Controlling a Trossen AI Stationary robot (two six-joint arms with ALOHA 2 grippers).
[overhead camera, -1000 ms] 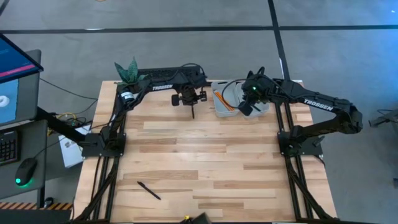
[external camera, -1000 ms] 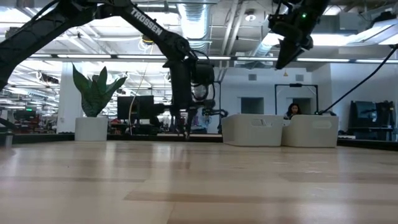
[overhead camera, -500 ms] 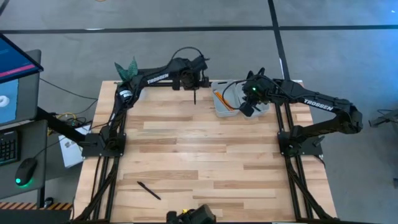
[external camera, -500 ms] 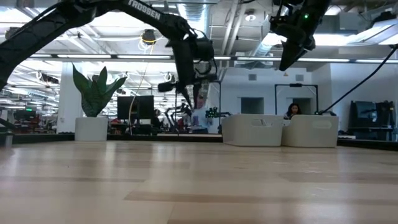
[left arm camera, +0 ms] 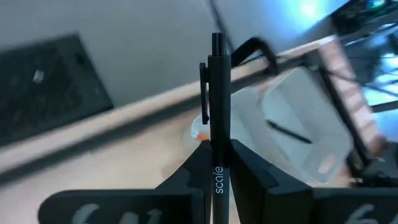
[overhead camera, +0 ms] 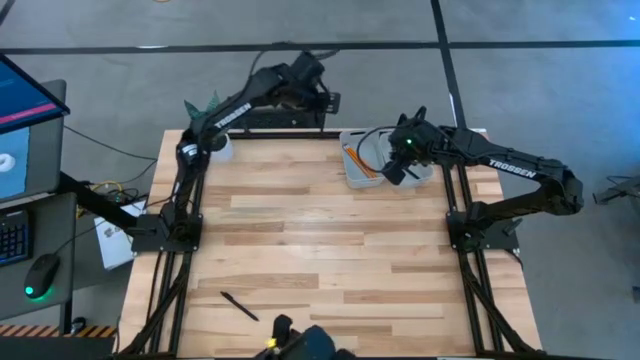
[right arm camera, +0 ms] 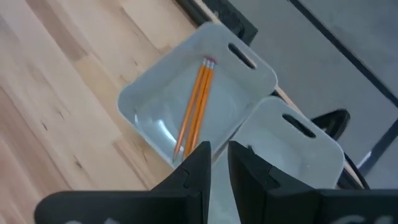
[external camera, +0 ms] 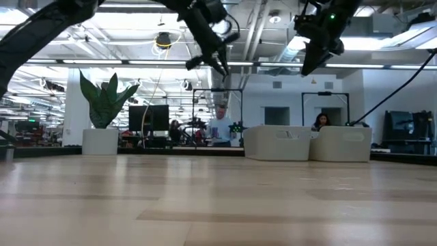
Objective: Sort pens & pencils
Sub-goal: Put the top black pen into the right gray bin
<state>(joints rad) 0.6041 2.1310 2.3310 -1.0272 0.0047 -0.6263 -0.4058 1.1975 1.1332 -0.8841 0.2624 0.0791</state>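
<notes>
The left wrist view shows the left jaws (left arm camera: 216, 163) clamped on a slim black stick pen (left arm camera: 216, 99), its long side pointing straight out toward the two white plastic bins (overhead camera: 385, 160). Another black pen (overhead camera: 240, 307) lies far off on the wooden surface (overhead camera: 320, 240), nearer the left arm. The right jaws (right arm camera: 217, 163) are nearly together, holding nothing, above the orange pencils (right arm camera: 195, 112) in their bin.

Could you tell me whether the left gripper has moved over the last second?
Yes. Holding a pen, the left gripper has moved from the table's far edge to past it, and it has risen in the low view.
</notes>
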